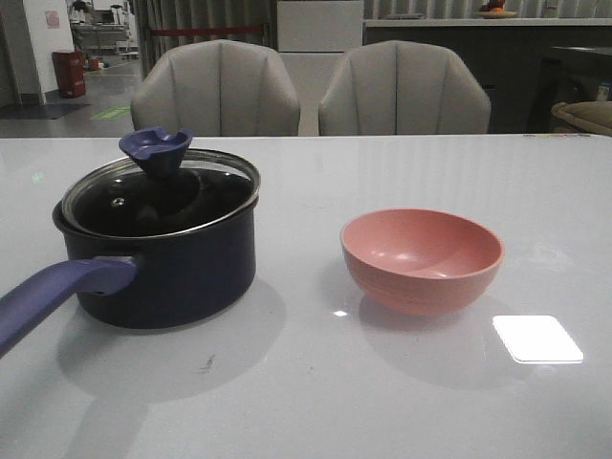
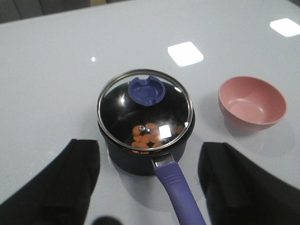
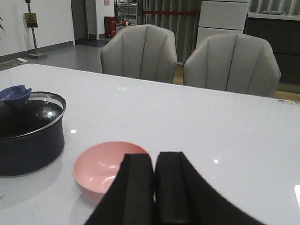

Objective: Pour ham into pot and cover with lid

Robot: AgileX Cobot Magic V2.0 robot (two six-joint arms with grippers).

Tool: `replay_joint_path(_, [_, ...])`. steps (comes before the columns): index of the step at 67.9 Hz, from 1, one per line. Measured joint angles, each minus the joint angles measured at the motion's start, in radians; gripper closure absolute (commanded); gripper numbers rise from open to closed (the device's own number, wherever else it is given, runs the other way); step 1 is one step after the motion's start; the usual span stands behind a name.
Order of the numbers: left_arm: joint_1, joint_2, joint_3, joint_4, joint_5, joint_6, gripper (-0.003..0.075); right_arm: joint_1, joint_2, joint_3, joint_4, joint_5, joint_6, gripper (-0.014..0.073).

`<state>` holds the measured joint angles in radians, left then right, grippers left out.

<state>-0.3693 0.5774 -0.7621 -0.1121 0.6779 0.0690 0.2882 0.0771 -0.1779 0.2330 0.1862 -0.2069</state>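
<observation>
Left gripper spread wide, holding nothing, fingers flanking the purple-blue handle without touching it. Just ahead of those fingers: the pot, lid seated on its rim, knob upright. Under the glass, the ham, orange pieces on the pot floor. Right gripper pressed closed, gripping nothing. Directly beyond its fingertips, the pink bowl, upright on the white table, apart from the pot.
</observation>
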Motion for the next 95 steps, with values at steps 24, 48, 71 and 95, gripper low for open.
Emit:
replay_joint_path(24, [0.000, -0.344, 0.246, -0.002, -0.070, 0.000, 0.0607, 0.000, 0.000, 0.000, 0.000, 0.000, 0.000, 0.0444])
replay_joint_path(48, [0.000, -0.416, 0.272, -0.021, -0.060, 0.000, 0.0607, 0.000, 0.000, 0.000, 0.000, 0.000, 0.000, 0.0444])
replay_joint_path(71, [0.000, -0.416, 0.286, 0.026, -0.077, 0.000, 0.0607, 0.000, 0.000, 0.000, 0.000, 0.000, 0.000, 0.0444])
replay_joint_path(95, [0.200, -0.500, 0.551, 0.126, -0.391, -0.059, 0.0607, 0.000, 0.000, 0.000, 0.000, 0.000, 0.000, 0.0444])
